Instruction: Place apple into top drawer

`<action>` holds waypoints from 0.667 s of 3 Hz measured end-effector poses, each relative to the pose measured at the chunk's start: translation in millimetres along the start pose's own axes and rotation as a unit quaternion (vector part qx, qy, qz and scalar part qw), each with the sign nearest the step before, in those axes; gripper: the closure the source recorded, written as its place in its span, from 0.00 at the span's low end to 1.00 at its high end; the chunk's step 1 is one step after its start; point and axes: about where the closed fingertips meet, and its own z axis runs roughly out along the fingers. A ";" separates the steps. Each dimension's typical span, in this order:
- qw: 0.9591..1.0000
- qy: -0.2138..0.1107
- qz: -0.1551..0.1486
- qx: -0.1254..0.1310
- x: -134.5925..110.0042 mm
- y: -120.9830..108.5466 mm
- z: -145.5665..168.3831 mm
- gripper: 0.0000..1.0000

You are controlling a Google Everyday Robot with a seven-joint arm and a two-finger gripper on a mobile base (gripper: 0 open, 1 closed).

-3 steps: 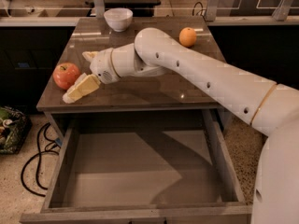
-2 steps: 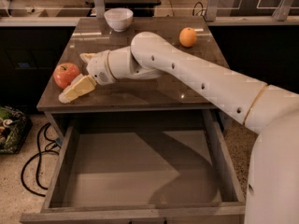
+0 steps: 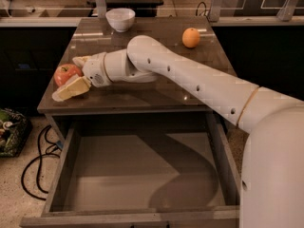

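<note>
The red-orange apple (image 3: 64, 73) sits on the left part of the table top, near the front edge. My gripper (image 3: 67, 79) reaches in from the right at table height. Its two pale fingers are spread, one behind the apple and one in front (image 3: 71, 88), so the apple lies between them. The fingers do not look closed on it. The top drawer (image 3: 137, 175) is pulled out below the table's front edge, and its flat grey bottom holds nothing.
A white bowl (image 3: 120, 19) stands at the back of the table (image 3: 156, 96). A small plain orange (image 3: 191, 37) lies at the back right. Dark cables (image 3: 35, 167) and a bag lie on the floor at the left.
My gripper has moved a little to the left, so the fingers reach further around the apple. The apple, bowl, orange and drawer have not moved.
</note>
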 end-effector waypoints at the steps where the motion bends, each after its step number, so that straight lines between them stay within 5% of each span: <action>1: 1.000 -0.001 0.000 -0.002 -0.4 1.0 2.7 0.37; 2: 1.000 -0.001 0.000 -0.004 -0.8 2.7 5.0 0.61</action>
